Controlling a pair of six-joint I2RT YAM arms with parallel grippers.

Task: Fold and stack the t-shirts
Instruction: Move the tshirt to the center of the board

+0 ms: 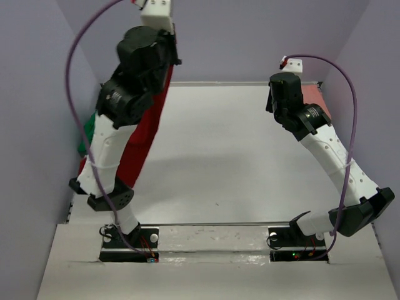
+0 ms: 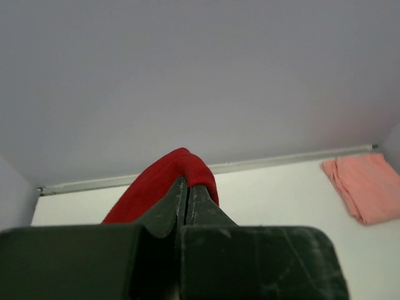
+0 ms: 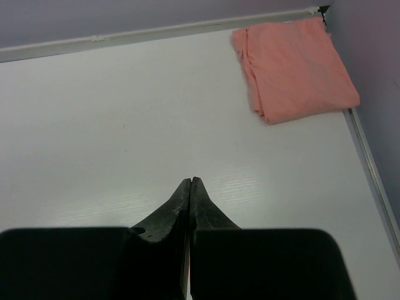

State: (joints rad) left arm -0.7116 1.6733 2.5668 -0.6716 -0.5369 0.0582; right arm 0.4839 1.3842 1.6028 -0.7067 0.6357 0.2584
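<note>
The green shirt (image 1: 87, 132) lies bunched at the left edge of the table (image 1: 250, 156), partly hidden by the left arm (image 1: 109, 144). The left gripper (image 2: 187, 186), jaws pinched on a fold of the red shirt (image 2: 169, 169), holds it high, and it hangs limp. The cloth looks light and soft and will likely sag, so it is best taken by a hem or shoulder corner. The right gripper (image 3: 190, 184) is pressed together, empty, over bare table. The pink shirt (image 3: 294, 69) lies folded in the far right corner.
</note>
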